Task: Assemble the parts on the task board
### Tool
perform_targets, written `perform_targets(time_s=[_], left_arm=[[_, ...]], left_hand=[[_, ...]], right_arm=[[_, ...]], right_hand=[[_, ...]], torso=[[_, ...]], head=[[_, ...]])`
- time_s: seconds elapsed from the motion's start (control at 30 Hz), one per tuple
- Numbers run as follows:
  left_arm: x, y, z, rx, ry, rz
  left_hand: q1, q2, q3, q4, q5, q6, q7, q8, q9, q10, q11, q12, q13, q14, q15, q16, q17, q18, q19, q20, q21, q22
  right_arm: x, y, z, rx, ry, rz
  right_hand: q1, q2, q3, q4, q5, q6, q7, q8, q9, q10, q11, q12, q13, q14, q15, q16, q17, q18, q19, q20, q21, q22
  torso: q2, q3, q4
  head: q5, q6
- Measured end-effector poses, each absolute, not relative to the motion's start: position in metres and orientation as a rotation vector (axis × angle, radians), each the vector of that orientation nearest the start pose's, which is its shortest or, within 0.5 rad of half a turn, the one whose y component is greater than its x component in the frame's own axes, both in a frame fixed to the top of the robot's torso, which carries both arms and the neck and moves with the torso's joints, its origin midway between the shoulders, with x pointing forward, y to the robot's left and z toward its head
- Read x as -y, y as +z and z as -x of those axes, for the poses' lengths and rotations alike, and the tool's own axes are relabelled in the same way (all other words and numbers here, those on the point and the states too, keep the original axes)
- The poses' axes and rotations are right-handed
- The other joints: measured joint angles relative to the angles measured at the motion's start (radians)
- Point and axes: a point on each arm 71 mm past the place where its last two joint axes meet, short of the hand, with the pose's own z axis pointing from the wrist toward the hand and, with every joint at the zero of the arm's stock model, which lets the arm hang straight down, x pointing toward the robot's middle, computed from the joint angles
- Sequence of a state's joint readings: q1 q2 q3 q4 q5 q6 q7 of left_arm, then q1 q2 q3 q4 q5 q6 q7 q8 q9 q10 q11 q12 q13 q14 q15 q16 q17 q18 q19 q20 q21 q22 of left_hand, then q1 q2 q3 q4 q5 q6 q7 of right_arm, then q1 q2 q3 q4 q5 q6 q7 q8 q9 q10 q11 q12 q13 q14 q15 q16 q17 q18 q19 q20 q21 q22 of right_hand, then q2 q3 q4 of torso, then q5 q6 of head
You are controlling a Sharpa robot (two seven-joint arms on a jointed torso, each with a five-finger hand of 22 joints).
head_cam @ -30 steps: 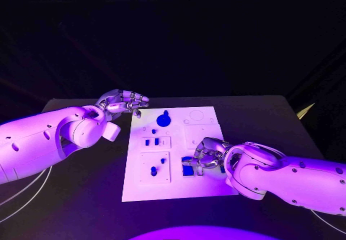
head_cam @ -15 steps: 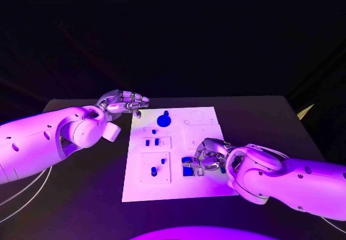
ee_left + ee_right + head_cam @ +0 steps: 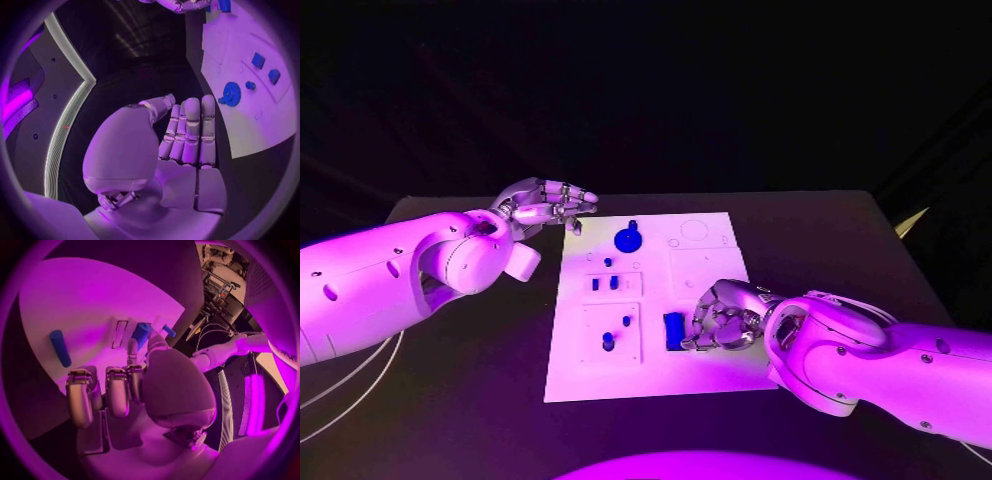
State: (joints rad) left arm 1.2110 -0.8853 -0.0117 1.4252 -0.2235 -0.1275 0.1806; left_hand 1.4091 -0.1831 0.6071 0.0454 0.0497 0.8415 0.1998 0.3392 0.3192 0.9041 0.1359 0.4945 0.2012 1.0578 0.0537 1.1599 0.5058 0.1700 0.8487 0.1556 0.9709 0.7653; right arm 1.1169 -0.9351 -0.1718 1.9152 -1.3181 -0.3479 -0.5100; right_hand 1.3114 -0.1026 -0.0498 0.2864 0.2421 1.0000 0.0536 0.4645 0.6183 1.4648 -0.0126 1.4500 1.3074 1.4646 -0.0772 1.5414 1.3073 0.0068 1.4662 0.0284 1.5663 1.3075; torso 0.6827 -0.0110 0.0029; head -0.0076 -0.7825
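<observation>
The white task board (image 3: pixel 646 372) lies in the middle of the table. A long blue bar (image 3: pixel 675 330) (image 3: pixel 60 347) lies on its near right part. My right hand (image 3: pixel 723 322) (image 3: pixel 119 390) hovers just right of the bar, fingers loosely bent, holding nothing. A round blue part (image 3: pixel 629 239) (image 3: pixel 231 93) sits at the board's far end. Two small blue parts (image 3: pixel 604 284) stand in a block on the left side, and two more (image 3: pixel 616 333) lie nearer. My left hand (image 3: pixel 548 205) (image 3: pixel 184 145) hovers off the board's far left corner with nothing in it, fingers side by side.
The black table (image 3: pixel 459 380) has free room left and right of the board. A round recess (image 3: pixel 692 230) marks the board's far right corner. Thin cables (image 3: pixel 343 385) run along the table's near left.
My right hand has drawn back slightly to the right off the blue bar, which now lies uncovered on the board. The left hand has not moved.
</observation>
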Motion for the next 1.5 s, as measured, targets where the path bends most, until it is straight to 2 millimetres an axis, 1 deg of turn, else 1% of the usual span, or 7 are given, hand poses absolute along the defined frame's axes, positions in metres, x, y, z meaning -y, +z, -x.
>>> perform_targets(time_s=[0.4,0.6,0.73,1.07,1.3,1.4,1.5], left_arm=[[-0.249,-0.180,-0.506,-1.671,-1.400,0.965],[-0.249,-0.180,-0.506,-1.671,-1.400,0.965],[-0.250,-0.180,-0.506,-1.671,-1.399,0.965],[-0.251,-0.180,-0.506,-1.670,-1.398,0.966],[-0.251,-0.180,-0.506,-1.670,-1.397,0.967],[-0.251,-0.180,-0.506,-1.670,-1.396,0.967],[-0.251,-0.180,-0.506,-1.670,-1.397,0.967]], left_hand=[[0.000,0.000,0.000,0.000,0.000,0.000,0.000,0.000,0.000,0.000,0.000,0.000,0.000,0.000,0.000,0.000,0.000,0.000,0.000,0.000,0.000,0.000],[0.000,0.000,0.000,0.000,0.000,-0.004,0.004,0.000,0.000,0.000,0.000,0.000,-0.001,0.000,0.000,0.000,0.000,0.000,0.004,0.004,0.000,-0.001],[0.000,0.000,0.000,0.000,0.000,-0.004,0.004,0.000,0.000,0.000,0.000,0.000,-0.001,0.000,0.000,0.000,-0.001,0.000,0.004,0.004,0.000,-0.001],[0.000,0.000,0.000,0.000,0.000,-0.004,0.004,0.000,0.000,0.000,0.000,0.000,-0.001,0.000,0.000,0.000,-0.001,0.000,0.004,0.004,0.000,-0.001],[0.000,0.000,0.000,0.000,0.000,-0.004,0.004,0.000,0.000,0.000,0.000,0.000,-0.001,0.000,0.000,0.000,-0.001,0.000,0.004,0.004,0.000,-0.001],[0.000,0.000,0.000,0.000,0.000,-0.004,0.004,0.000,0.000,0.000,0.000,0.000,-0.001,0.000,0.000,0.000,-0.001,0.000,0.004,0.004,0.000,-0.001],[0.000,0.000,0.000,0.000,0.000,-0.004,0.004,0.000,0.000,0.000,0.000,0.000,-0.001,0.000,0.000,0.000,-0.001,0.000,0.004,0.004,0.000,-0.001]], right_arm=[[0.157,-0.248,-0.371,-2.052,0.625,-0.103],[0.155,-0.251,-0.373,-2.055,0.620,-0.105],[0.156,-0.252,-0.373,-2.053,0.614,-0.108],[0.159,-0.251,-0.372,-2.046,0.614,-0.116],[0.169,-0.246,-0.368,-2.025,0.626,-0.140],[0.177,-0.240,-0.368,-2.003,0.628,-0.163],[0.193,-0.232,-0.371,-1.973,0.616,-0.199]], right_hand=[[0.001,0.002,0.014,0.006,0.000,0.008,-0.004,0.000,-0.003,0.004,-0.004,0.000,0.000,0.000,0.000,0.000,0.000,0.000,0.000,0.000,0.000,0.000],[-0.011,0.014,0.023,0.005,0.000,0.010,-0.003,0.000,-0.004,0.004,-0.004,0.000,0.000,0.000,0.000,0.000,0.000,0.000,0.000,0.000,0.000,0.000],[-0.024,0.026,0.030,0.006,0.000,0.014,-0.006,0.000,-0.005,0.001,-0.006,0.000,0.000,0.002,-0.002,0.000,0.000,0.000,0.000,0.000,0.000,0.000],[-0.025,0.026,0.030,0.006,0.000,0.014,-0.006,0.000,-0.005,0.001,-0.006,0.000,0.001,0.004,-0.004,0.000,0.001,0.000,0.000,0.000,0.000,0.001],[-0.042,0.009,0.030,0.006,0.000,0.013,-0.006,0.000,-0.007,0.001,-0.006,0.000,0.001,0.004,-0.004,0.000,0.001,0.000,0.000,0.000,0.000,0.001],[-0.047,0.004,0.030,0.006,0.000,0.000,0.007,-0.013,-0.012,0.001,-0.006,-0.008,0.001,0.004,-0.004,0.000,0.001,0.000,0.000,0.000,0.000,0.001],[-0.047,0.004,0.034,0.002,0.000,-0.021,0.014,-0.026,-0.018,0.004,-0.003,-0.013,0.001,0.004,-0.004,0.000,0.001,0.000,0.000,0.000,0.000,0.000]], torso=[[0.000,0.0000,0.0014],[0.000,-0.0006,0.0014],[0.000,-0.0006,0.0012],[0.000,0.0000,0.0006],[0.000,0.0005,0.0000],[0.000,0.0003,-0.0001],[0.000,-0.0004,0.0000]], head=[[0.000,-0.004],[0.000,-0.005],[0.000,-0.005],[0.003,-0.003],[0.001,-0.001],[-0.002,0.001],[-0.007,0.004]])
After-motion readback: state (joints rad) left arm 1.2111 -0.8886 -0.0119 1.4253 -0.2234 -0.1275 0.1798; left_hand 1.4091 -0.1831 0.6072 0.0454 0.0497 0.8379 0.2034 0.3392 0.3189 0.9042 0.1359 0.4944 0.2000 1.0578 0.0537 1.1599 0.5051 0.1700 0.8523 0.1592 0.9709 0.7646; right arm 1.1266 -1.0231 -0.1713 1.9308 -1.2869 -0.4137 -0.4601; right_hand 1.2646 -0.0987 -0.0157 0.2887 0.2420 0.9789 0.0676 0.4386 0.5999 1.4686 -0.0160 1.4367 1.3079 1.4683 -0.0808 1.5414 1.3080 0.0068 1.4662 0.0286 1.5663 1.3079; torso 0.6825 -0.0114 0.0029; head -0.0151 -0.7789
